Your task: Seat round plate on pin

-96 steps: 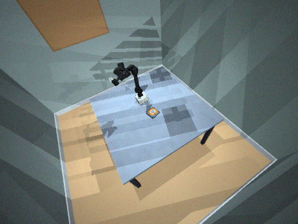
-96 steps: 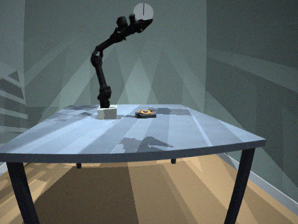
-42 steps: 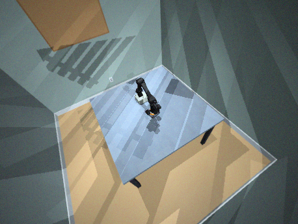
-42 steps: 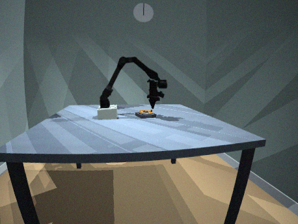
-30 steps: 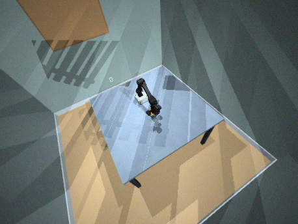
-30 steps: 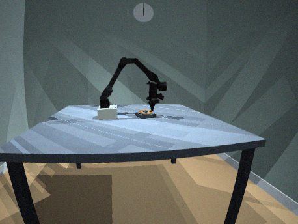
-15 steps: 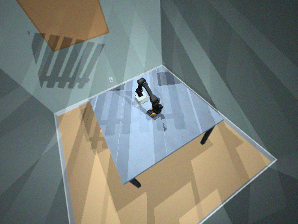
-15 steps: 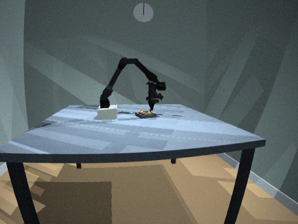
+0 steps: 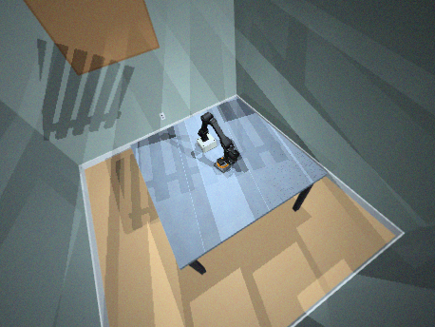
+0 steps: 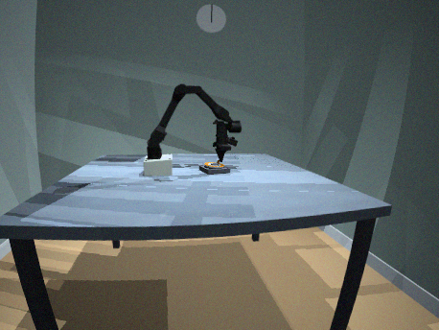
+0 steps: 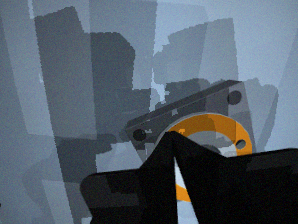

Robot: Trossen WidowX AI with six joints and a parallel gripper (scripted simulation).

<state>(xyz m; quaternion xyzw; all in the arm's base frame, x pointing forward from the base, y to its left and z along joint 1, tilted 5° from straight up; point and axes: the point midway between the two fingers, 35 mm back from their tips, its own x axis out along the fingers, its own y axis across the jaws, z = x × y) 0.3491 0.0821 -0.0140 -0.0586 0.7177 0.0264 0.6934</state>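
Plate still to be turned onto its pin

Round orange plate [image 11: 212, 131] lies on the dark grey square base [image 11: 197, 107], which sits on the pale blue-grey table top [image 10: 230, 197] just beside the arm's white box-shaped mount [image 10: 157, 166].

Going left to right in the exterior view: the mount, then the black jointed arm [image 10: 192, 103] arching up and over, then the black parallel-jaw gripper [image 10: 220, 158] pointing straight down with its tip at the plate. The fingers are pressed together with nothing between them. That suits a poke or a push, I judge: a closed tip can nudge the plate round on its post, where a grasp would find little to hold.

The wrist view gives what the others cannot: the plate's ring shape, a small hole [image 11: 241, 144] near its right edge, and two dark round marks at the base's corners. The joined fingertips cover the plate's near-left part, so the orange tab and the pin are hidden, and whether the tip touches the plate cannot be told.

The top view shows only placement: arm and base around the middle of the table, details too small to read
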